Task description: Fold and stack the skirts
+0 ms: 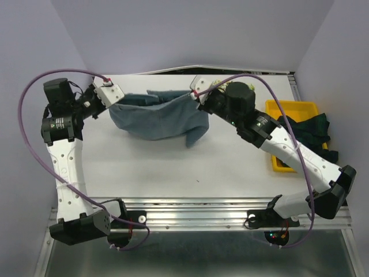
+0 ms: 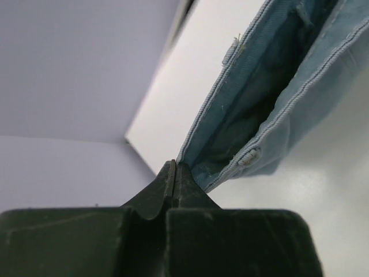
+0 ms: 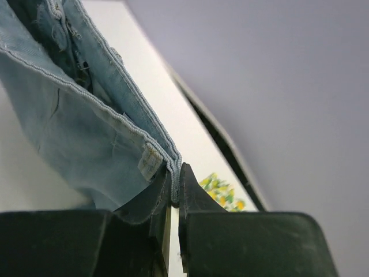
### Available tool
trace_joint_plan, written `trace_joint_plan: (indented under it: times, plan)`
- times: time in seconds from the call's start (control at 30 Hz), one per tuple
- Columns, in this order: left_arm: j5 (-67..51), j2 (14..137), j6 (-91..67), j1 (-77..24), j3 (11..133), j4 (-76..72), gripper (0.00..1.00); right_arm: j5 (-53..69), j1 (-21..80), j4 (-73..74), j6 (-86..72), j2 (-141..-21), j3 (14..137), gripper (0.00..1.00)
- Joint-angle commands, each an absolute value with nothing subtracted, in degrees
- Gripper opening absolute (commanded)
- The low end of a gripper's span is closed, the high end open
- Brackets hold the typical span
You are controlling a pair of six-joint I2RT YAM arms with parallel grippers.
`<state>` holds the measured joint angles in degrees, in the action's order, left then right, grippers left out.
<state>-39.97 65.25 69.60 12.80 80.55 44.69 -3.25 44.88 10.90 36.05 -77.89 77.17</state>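
Observation:
The light blue-grey skirt [image 1: 158, 117] hangs stretched between my two grippers above the white table [image 1: 173, 167], sagging in the middle. My left gripper [image 1: 113, 96] is shut on its left waistband corner [image 2: 190, 161]. My right gripper [image 1: 198, 95] is shut on the right waistband corner [image 3: 173, 170]. The lemon-print skirt [image 1: 216, 84] lies at the back of the table, mostly hidden behind the right arm; a bit shows in the right wrist view [image 3: 222, 193]. The dark plaid skirt [image 1: 308, 130] lies in and over the yellow tray [image 1: 291, 107] at the right.
The yellow tray stands at the table's right edge under the right arm. Grey walls close in the back and both sides. A metal rail [image 1: 196, 210] runs along the near edge by the arm bases.

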Motion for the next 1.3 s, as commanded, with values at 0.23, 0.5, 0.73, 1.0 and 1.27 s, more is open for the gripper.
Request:
trace_joint_plan:
  times: [0.23, 0.5, 0.73, 1.0, 1.27]
  plan:
    - [-29.6, 57.5, 53.4, 15.3, 94.8, 25.9, 0.00, -14.5, 42.9, 12.0, 36.6, -76.2, 99.8, 0.01]
    - [-27.7, 58.5, 51.2, 15.3, 88.8, 21.7, 0.00, -14.4, 42.9, 4.7, 39.5, -80.6, 95.8, 0.01]
    - [-26.2, 73.2, 44.0, 15.3, 95.6, 14.2, 0.00, -10.2, 35.4, 0.7, 37.0, -99.1, 112.5, 0.01]
    - [-20.7, 96.7, 31.2, 15.4, 117.8, 1.8, 0.00, -7.6, 29.4, -8.5, 40.4, -130.0, 149.8, 0.01]
    - [-22.1, 101.0, 31.6, 16.0, 125.5, 1.2, 0.00, -2.7, 28.8, -22.1, 40.9, -122.3, 132.5, 0.01]
